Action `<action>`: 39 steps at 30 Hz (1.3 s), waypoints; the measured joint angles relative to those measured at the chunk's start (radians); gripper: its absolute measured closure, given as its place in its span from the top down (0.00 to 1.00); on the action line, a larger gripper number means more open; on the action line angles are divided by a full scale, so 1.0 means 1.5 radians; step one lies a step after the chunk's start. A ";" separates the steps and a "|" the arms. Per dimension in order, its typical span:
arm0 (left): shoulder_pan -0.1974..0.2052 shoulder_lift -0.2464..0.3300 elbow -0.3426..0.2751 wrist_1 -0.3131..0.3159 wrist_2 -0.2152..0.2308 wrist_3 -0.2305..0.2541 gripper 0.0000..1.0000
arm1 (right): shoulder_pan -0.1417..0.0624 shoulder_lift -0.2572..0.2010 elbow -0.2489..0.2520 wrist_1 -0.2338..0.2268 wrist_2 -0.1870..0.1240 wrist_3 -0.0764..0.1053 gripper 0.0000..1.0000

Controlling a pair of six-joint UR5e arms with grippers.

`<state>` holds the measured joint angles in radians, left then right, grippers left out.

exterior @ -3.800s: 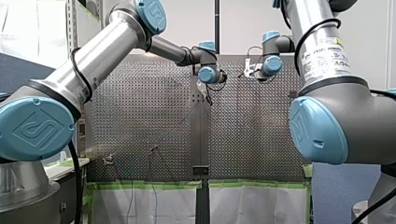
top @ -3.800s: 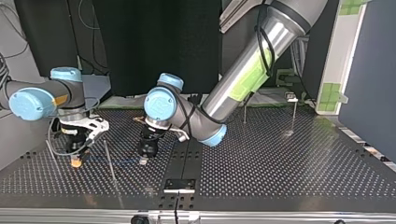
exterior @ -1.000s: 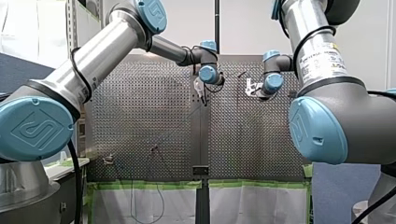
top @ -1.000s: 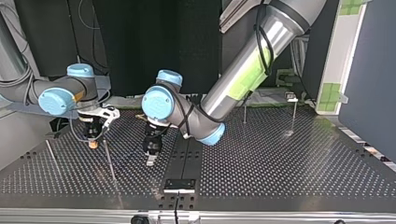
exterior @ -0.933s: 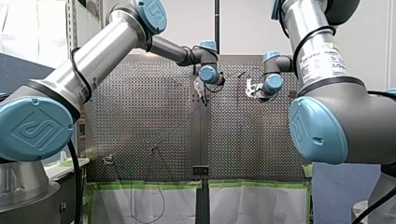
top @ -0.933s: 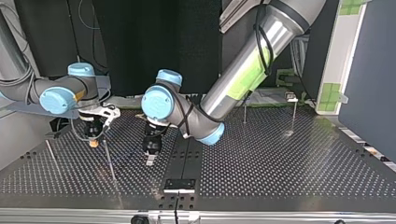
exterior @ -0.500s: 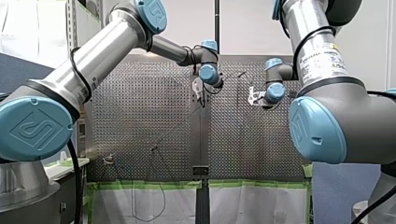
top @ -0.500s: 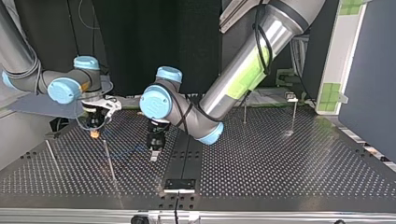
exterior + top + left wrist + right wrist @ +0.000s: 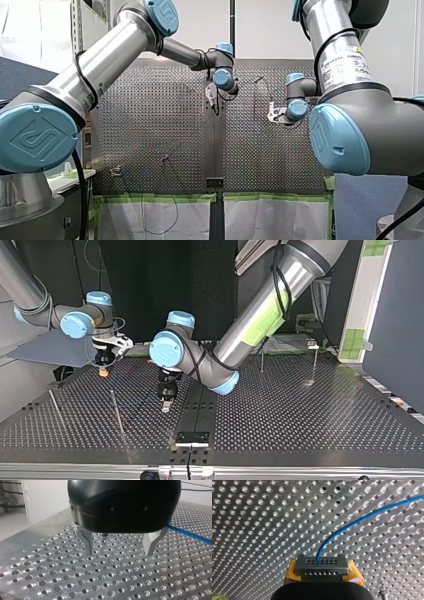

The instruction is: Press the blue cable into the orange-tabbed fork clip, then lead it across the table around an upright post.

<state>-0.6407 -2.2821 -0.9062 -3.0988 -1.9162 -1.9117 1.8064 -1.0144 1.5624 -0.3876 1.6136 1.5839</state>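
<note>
Top view, my right claw [image 9: 103, 372] hovering left of the upright post [image 9: 116, 412], my left claw [image 9: 165, 406] right of it, wrist views alone show grips, right claw's yellow pads [image 9: 291, 571] pinching the blue cable [image 9: 352, 523], left claw's metal fingers [image 9: 86, 542] spread, empty, cable beside them.

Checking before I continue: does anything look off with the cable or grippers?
Nothing stands out. The blue cable curves smoothly, unkinked, from my right gripper, shut on it; my left gripper hangs open and empty above the table.
</note>
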 joint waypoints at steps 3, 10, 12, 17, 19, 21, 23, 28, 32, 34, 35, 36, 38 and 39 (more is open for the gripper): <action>0.000 0.000 0.000 0.000 0.001 0.000 1.00 | 0.004 0.000 0.018 -0.018 0.016 -0.006 0.00; 0.001 0.000 0.000 0.000 0.002 -0.001 1.00 | 0.010 0.000 0.057 -0.057 0.034 -0.013 0.00; 0.001 0.000 0.000 0.001 0.002 -0.002 1.00 | 0.012 0.000 0.070 -0.070 0.037 -0.014 0.00; 0.001 0.000 0.000 0.001 0.001 -0.002 1.00 | 0.014 0.001 0.095 -0.095 0.041 -0.013 0.00; 0.001 0.000 0.000 0.001 0.001 -0.002 1.00 | 0.014 0.001 0.106 -0.106 0.042 -0.012 0.00; 0.001 0.000 0.000 0.000 0.001 -0.003 1.00 | 0.014 0.002 0.117 -0.117 0.046 -0.012 0.00; 0.001 0.000 0.000 -0.001 0.000 -0.003 1.00 | 0.015 0.002 0.127 -0.127 0.052 -0.014 0.00; 0.000 0.000 0.000 -0.001 0.000 -0.004 1.00 | 0.017 0.002 0.156 -0.156 0.069 -0.024 0.00; 0.000 0.000 0.000 -0.001 0.000 -0.004 1.00 | 0.022 0.002 0.177 -0.177 0.072 -0.042 0.00; 0.000 0.000 0.000 -0.001 0.000 -0.004 1.00 | 0.027 0.002 0.187 -0.187 0.075 -0.052 0.00; 0.000 0.000 0.000 -0.001 0.000 -0.004 1.00 | 0.028 0.002 0.191 -0.191 0.076 -0.056 0.00; 0.000 0.000 0.000 -0.002 0.000 -0.004 1.00 | 0.030 0.001 0.198 -0.198 0.079 -0.062 0.00; 0.000 0.000 0.000 -0.002 0.000 -0.004 1.00 | 0.033 0.002 0.206 -0.206 0.082 -0.071 0.00; -0.001 0.000 0.000 -0.002 0.000 -0.003 1.00 | 0.034 0.002 0.212 -0.212 0.083 -0.074 0.00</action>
<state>-0.6415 -2.2817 -0.9062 -3.1017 -1.9166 -1.9169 1.8575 -1.0121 1.8809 -0.7060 1.7379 1.4725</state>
